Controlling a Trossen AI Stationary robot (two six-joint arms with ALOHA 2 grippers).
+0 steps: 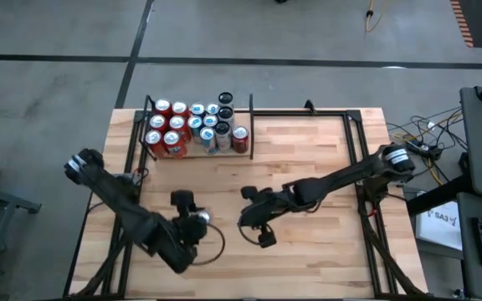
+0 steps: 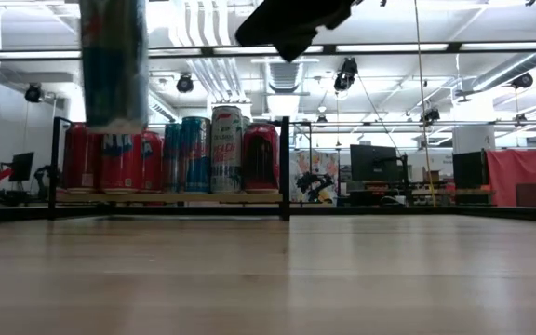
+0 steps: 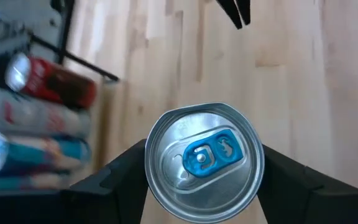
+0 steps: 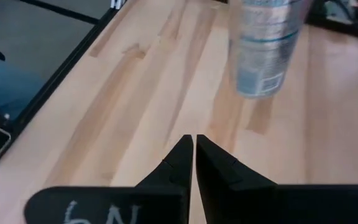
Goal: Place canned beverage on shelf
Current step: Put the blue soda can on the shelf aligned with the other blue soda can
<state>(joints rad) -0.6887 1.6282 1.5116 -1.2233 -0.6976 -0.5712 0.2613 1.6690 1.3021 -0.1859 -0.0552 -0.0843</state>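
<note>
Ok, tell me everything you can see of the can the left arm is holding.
The can is slim, silver and blue, with printed white panels on its side. Its top is bare aluminium with a blue pull tab, unopened. It stands upright, lifted clear of the wooden table, as the low view shows. The left gripper clamps it between two dark fingers pressing on opposite sides. Nothing else touches it. It hangs over the table's near left part, well short of the shelf full of cans.

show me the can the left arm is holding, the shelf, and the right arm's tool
can (image 3: 204,163), left wrist view, silver lid beside the blue tab.
shelf (image 2: 170,197), low view, wood plank floor's front edge.
right tool (image 4: 194,148), right wrist view, between its shut fingertips.
</note>
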